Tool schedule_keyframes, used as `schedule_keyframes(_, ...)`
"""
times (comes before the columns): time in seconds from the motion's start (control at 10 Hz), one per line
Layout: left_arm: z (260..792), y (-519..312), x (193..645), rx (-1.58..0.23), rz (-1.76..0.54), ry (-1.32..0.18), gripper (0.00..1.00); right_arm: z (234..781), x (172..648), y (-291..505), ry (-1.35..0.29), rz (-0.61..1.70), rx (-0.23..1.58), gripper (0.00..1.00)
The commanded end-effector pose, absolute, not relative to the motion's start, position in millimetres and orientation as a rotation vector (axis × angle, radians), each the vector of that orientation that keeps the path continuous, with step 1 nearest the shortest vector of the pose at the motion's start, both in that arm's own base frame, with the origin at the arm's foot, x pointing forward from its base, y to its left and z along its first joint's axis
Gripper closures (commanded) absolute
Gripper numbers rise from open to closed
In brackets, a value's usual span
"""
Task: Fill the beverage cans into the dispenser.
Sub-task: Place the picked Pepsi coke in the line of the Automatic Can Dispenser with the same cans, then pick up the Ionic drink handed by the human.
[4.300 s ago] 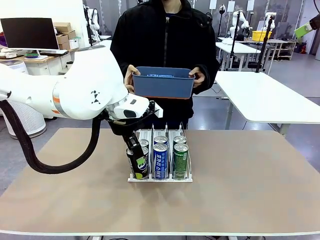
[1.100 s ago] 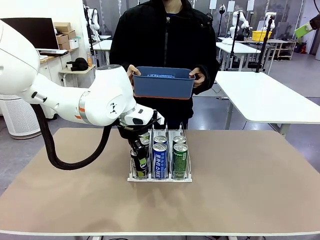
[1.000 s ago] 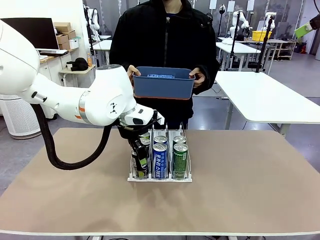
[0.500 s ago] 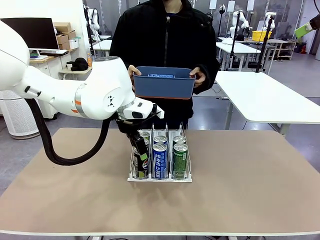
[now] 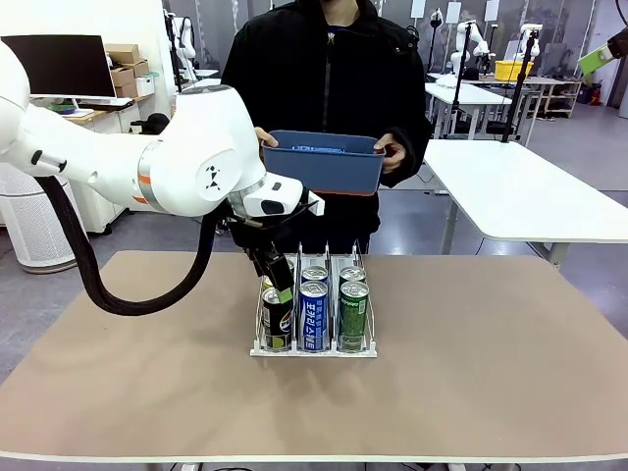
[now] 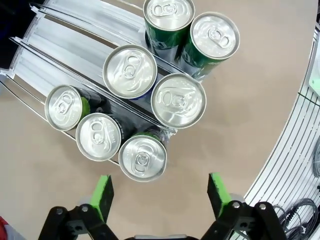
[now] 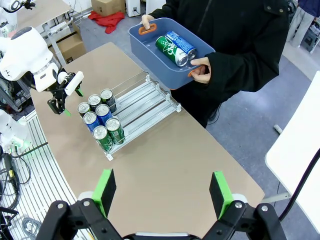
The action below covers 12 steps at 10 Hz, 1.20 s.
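Left wrist view looks straight down on the dispenser, whose three lanes run from ten o'clock toward four o'clock of the picture; seven beverage cans stand upright in it, silver tops up. Three black-and-yellow-green cans form a touching row in the lane at eight o'clock; two blue cans share the middle lane; two green cans share the lane at one o'clock. At six o'clock of the frontmost black can, the left gripper has its green pads spread wide with nothing between them, bare tabletop beneath.

In the front view the dispenser sits near the middle of the table, and the left gripper hangs just over its seven o'clock corner, clear of the can tops. At the dispenser's twelve o'clock, beyond the table's far edge, a person holds a blue bin.

In the right wrist view both hands grip the bin's ends; a green can and a blue can lie on their sides inside, touching. The right gripper is high above the table, fingers spread and empty.
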<state>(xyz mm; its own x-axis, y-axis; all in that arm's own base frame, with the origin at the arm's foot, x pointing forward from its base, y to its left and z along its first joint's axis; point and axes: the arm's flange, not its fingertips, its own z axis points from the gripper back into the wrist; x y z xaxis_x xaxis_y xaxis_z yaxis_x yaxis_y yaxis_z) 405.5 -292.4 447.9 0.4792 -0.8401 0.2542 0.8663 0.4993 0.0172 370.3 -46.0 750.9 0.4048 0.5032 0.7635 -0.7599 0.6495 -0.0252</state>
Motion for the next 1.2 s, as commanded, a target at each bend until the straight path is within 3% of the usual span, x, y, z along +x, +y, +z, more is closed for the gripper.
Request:
schedule_keyframes(0.0,442,-292,407,-0.12,-1.053,-0.232,0.0,751,370,-44,-0.82,0.818,0.365,0.0)
schedule_keyframes(0.7,444,-293,407,-0.121,-1.044,-0.233,0.0,751,370,-44,-0.82,0.818,0.365,0.0)
schedule_keyframes(1.1,544,-227,399,-0.194,-1.245,-0.221,0.0,751,370,-44,-0.82,0.818,0.365,0.0)
